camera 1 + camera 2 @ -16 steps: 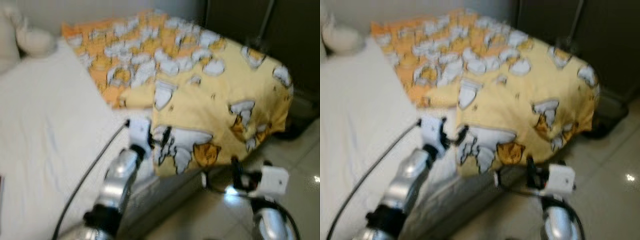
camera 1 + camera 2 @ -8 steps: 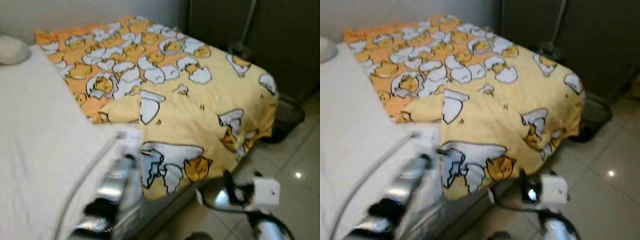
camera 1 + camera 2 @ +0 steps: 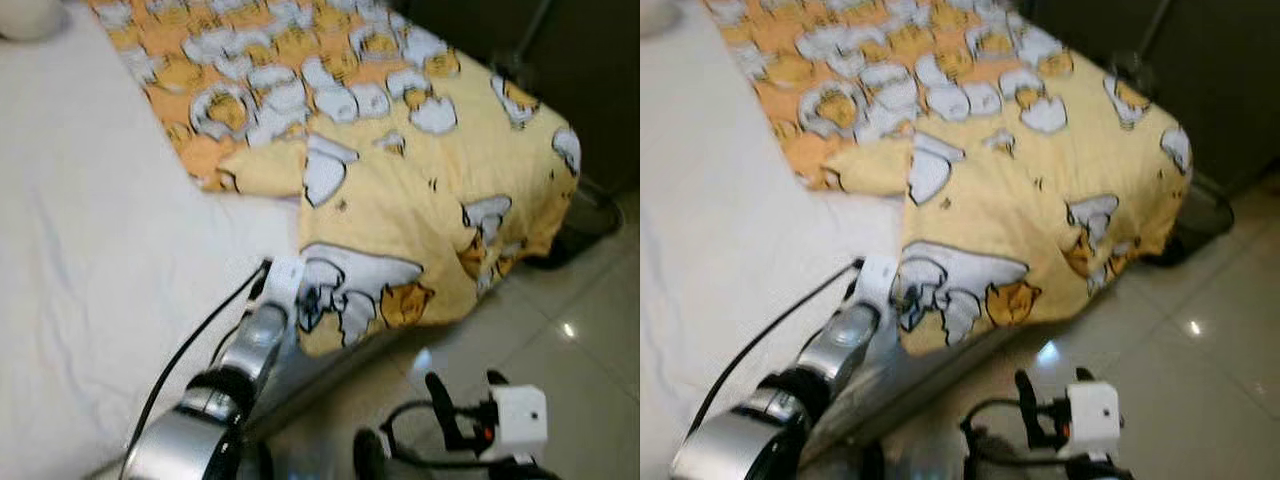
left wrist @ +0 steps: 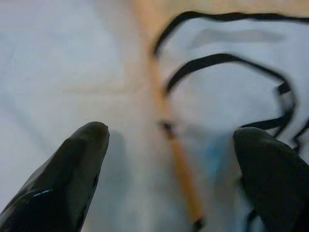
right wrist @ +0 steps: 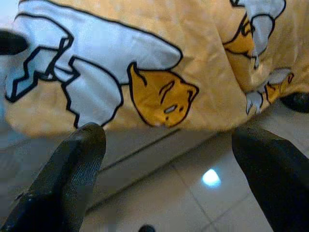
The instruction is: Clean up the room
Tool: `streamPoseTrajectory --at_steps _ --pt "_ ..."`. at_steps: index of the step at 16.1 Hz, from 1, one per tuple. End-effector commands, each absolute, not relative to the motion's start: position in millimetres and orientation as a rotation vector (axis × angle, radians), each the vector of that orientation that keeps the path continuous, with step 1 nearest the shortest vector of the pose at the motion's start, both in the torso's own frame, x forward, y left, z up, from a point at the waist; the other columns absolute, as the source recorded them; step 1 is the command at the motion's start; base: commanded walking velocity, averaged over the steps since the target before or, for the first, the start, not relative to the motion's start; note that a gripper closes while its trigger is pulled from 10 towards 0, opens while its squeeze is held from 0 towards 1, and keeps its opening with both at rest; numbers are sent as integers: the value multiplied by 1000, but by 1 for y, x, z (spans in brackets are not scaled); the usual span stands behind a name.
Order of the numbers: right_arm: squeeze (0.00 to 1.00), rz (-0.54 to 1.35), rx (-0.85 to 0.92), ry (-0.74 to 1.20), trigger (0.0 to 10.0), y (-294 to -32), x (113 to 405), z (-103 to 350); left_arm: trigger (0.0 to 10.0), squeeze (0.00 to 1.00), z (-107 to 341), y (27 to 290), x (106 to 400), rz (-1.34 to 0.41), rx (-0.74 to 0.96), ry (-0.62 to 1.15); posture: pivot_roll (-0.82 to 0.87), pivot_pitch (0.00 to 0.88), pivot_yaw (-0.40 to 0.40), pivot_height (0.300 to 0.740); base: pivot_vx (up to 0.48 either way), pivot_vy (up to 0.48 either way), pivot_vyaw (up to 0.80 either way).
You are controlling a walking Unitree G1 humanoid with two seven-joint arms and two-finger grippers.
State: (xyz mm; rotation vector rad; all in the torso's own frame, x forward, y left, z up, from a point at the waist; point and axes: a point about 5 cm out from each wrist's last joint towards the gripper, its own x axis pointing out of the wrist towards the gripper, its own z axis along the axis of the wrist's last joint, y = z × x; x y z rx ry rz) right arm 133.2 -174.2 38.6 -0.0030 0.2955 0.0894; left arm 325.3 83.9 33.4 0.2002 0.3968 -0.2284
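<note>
A yellow blanket [image 3: 400, 180] printed with white egg-shell cartoons covers the far half of the bed and hangs over its corner. Bare white sheet [image 3: 90, 230] covers the near half. My left gripper [image 3: 298, 296] reaches to the blanket's near edge. In the left wrist view its fingers [image 4: 72, 159] stand open, with the blanket's orange hem [image 4: 169, 140] between them. My right gripper [image 3: 465, 392] is low over the floor beside the bed, open. Its wrist view faces the hanging blanket [image 5: 159, 58] and the bed's side, with nothing held.
Glossy tiled floor [image 3: 585, 340] lies right of the bed. A dark round bin [image 3: 590, 215] stands by the bed's far corner, below dark cabinet fronts [image 3: 600, 70]. A cream pillow [image 3: 28, 15] lies at the head of the bed.
The camera has tilted down and shifted. My left arm, blurred half a second ago, is still moving at the blanket's near edge. The right gripper stays low by the bed.
</note>
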Motion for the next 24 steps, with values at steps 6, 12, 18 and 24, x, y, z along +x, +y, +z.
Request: streamPoseTrajectory --at_steps 6,12,18,24 --pt "0 114 -3 353 10000 -169 113 43 10000 0 9 63 302 -254 138 507 -178 337 -33 740 0 0 0" --pt "0 116 2 350 10000 -165 121 44 0 0 6 63 300 -272 141 537 -179 324 -26 740 0 0 0" --pt "0 117 19 350 10000 -162 132 39 0 0 0 53 292 -422 47 600 -151 300 -32 740 0 0 0" --pt "0 141 14 334 10000 -163 158 33 0 0 -4 59 288 -482 91 599 -120 215 -25 740 0 0 0"
